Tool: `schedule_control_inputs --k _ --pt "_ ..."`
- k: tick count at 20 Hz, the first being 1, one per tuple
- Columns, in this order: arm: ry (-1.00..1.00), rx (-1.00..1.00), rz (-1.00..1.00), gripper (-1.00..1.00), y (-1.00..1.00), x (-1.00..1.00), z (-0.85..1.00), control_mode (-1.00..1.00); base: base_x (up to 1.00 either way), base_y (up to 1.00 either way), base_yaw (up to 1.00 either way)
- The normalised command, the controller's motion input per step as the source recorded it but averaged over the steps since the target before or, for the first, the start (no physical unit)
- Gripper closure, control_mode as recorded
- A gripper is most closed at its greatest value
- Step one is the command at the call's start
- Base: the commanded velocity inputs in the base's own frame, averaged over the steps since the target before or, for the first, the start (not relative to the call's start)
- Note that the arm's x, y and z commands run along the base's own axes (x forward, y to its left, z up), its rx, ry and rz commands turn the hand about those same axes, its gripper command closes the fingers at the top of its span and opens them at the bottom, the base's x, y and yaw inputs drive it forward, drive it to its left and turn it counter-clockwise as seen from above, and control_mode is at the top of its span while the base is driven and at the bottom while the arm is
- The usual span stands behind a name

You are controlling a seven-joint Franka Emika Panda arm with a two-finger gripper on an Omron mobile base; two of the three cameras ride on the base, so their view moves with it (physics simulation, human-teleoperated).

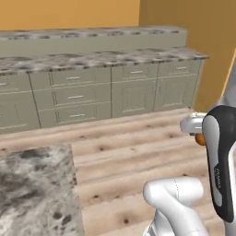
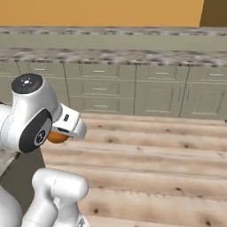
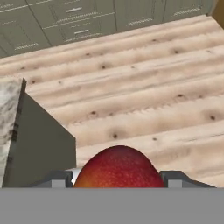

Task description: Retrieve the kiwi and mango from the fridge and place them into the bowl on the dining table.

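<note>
So I've got the mango [image 3: 118, 168] pinched in my gripper [image 3: 118, 180], jaws spread fairly wide around it with a finger on each side. From the hand cam it's a red-orange lump sitting right between the tips; from the base cams you just catch a sliver of orange peeking out beside the wrist [image 1: 200, 138] [image 2: 56, 137].

Right now I'm hanging over bare wood floor [image 3: 144, 87]. The table [image 1: 32, 193] corner is off to my left, stone top with the plain side panel visible in the hand cam [image 3: 37, 144]. Cabinets [image 2: 133, 91] run along the far wall. Can't see the bowl, kiwi or fridge from here, so I'd guess I'm mid-carry toward the table.

What worries me:
- The mango is smooth and rounded, and I can't tell how far past the widest part the fingers reach. A jerky swing could squirt it out, and it'd land on the floor and roll.
- That table corner is close to the arm's path. Coming in low could clip the edge.
- I don't have eyes on the bowl yet, so letting go early means fruit on the tabletop rolling off.
</note>
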Motion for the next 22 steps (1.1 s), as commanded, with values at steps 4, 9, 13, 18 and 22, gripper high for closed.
schedule_control_inputs --k 4,9,13,18,22 --pt "0.00 0.00 0.00 1.00 0.00 0.00 0.00 1.00 1.00 0.00 0.49" --pt "0.00 0.00 0.00 1.00 0.00 0.00 0.00 1.00 1.00 -0.13 0.52" --pt "0.00 0.00 0.00 1.00 0.00 0.00 0.00 1.00 1.00 -0.51 0.39" --pt "0.00 0.00 0.00 1.00 0.00 0.00 0.00 1.00 1.00 -0.36 0.51" --pt "0.00 0.00 0.00 1.00 0.00 0.00 0.00 1.00 1.00 -0.07 0.72"
